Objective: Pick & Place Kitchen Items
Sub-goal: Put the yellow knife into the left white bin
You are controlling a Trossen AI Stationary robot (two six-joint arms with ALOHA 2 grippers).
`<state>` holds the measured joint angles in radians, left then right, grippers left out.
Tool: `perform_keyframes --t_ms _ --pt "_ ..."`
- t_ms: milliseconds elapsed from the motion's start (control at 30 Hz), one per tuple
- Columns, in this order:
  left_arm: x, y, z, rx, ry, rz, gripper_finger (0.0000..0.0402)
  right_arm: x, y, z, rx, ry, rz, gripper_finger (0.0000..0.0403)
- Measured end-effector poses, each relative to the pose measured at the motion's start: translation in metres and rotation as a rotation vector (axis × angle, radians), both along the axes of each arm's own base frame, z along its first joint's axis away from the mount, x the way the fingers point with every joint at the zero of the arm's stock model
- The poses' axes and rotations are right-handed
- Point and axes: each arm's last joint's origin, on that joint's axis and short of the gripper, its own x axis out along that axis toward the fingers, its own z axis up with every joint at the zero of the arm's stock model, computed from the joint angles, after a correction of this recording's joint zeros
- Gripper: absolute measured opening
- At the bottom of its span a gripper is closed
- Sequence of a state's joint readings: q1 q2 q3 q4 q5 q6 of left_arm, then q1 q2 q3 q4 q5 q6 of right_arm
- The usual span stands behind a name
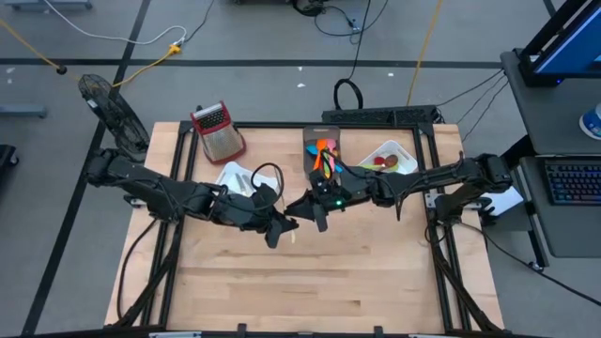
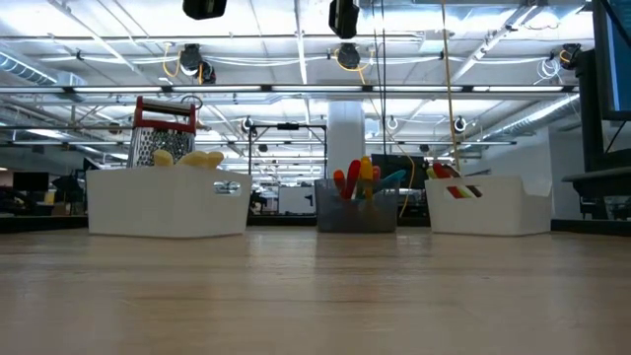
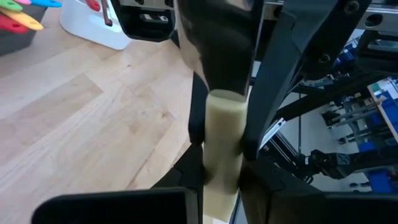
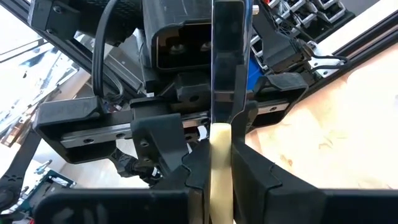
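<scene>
Evidently both grippers' fingers clamp a cream-handled utensil (image 4: 221, 158), blade toward the left gripper (image 1: 282, 228).

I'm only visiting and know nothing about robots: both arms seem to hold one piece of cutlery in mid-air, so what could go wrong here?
1. The cream-handled, metal-bladed piece of cutlery is gripped by both the left gripper and the right gripper above the wooden table. If both let go together, it would probably drop.
2. If the arms pull apart while both clamp, it could slip or twist.
</scene>
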<state>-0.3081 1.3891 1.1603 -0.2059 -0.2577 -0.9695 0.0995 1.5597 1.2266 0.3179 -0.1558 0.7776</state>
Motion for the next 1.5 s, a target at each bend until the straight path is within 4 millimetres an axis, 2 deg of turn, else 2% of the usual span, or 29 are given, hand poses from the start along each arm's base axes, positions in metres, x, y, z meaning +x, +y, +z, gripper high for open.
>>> perform_keyframes --t_ms 233,667,867,1067,1200,1367,1500 --pt "-0.001 0.0 -0.002 -0.007 0.028 0.006 0.0054 0.0 0.0 -0.001 -0.012 0.005 0.001 0.005" --pt "-0.009 -0.004 -0.014 -0.055 0.154 0.041 0.0055 0.0 0.0 -0.003 -0.016 0.027 0.01 0.0147" --pt "-0.02 0.0 -0.028 -0.083 0.331 0.134 0.0054 -0.002 0.0 -0.013 -0.075 0.127 0.017 0.0175" --pt "-0.042 0.015 -0.044 -0.192 0.605 0.371 0.0054 -0.008 0.0 -0.03 -0.083 0.305 0.05 0.0175" --pt "-0.05 0.028 -0.049 -0.266 0.722 0.478 0.0054 -0.011 0.002 -0.034 -0.065 0.362 0.126 0.0172" --pt "-0.047 0.048 -0.05 -0.362 0.77 0.512 0.0054 -0.014 0.005 -0.037 -0.026 0.398 0.263 0.0174" --pt "-0.045 0.065 -0.05 -0.42 0.777 0.553 0.0054 -0.018 0.009 -0.041 -0.07 0.42 0.348 0.0171"
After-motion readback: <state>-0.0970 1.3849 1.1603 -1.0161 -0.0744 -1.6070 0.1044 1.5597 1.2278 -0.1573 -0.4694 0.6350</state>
